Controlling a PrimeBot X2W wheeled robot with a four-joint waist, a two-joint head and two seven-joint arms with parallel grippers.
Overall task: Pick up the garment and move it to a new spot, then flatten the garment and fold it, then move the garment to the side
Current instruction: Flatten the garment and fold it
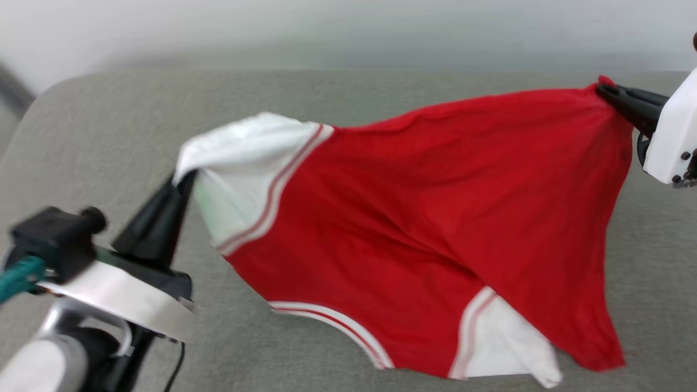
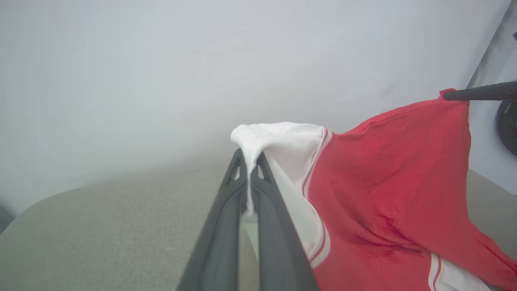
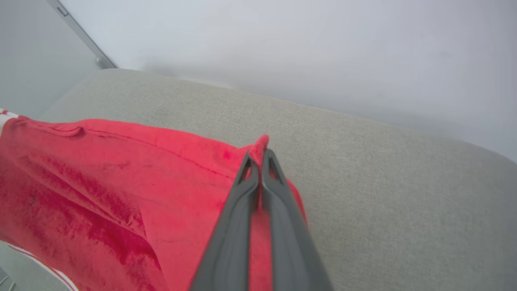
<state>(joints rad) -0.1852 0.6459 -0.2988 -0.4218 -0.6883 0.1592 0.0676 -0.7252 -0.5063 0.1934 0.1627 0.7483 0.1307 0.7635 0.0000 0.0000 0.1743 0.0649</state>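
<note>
The red garment (image 1: 435, 207) hangs stretched in the air between my two grippers, above the grey cushion. My left gripper (image 1: 182, 179) is shut on the edge of a white sleeve (image 1: 239, 179); in the left wrist view the white cloth (image 2: 278, 141) bunches over the closed fingers (image 2: 226, 226). My right gripper (image 1: 607, 92) is shut on a red corner of the garment at the upper right; the right wrist view shows that corner (image 3: 260, 145) pinched at the fingertips. A second white sleeve (image 1: 506, 343) droops at the bottom. No lettering shows.
A wide grey upholstered surface (image 1: 109, 136) lies under everything, with a rounded far-left corner. A pale wall (image 1: 348, 27) rises right behind it. A grey rail (image 3: 80, 34) runs down the wall at the left of the right wrist view.
</note>
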